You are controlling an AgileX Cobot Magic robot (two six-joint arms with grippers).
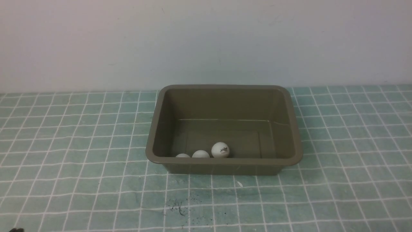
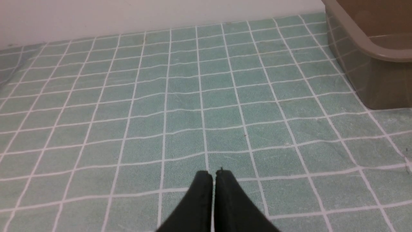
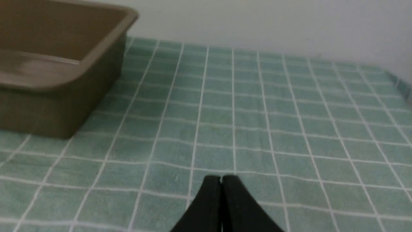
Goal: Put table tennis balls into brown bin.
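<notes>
The brown bin (image 1: 225, 161) stands in the middle of the table near the wall. Three white table tennis balls lie inside it against the near wall: one with a dark logo (image 1: 220, 149), one (image 1: 201, 154) to its left, and a third (image 1: 182, 155) mostly hidden by the rim. Neither arm shows in the front view. In the left wrist view my left gripper (image 2: 214, 174) is shut and empty over the cloth, with a corner of the bin (image 2: 370, 48) off to one side. My right gripper (image 3: 220, 178) is likewise shut and empty, apart from the bin (image 3: 61, 96).
A teal cloth with a white grid (image 1: 80, 145) covers the table up to a pale wall (image 1: 206, 42). Dark specks (image 1: 178, 206) and a small white scrap (image 1: 239, 184) lie on the cloth in front of the bin.
</notes>
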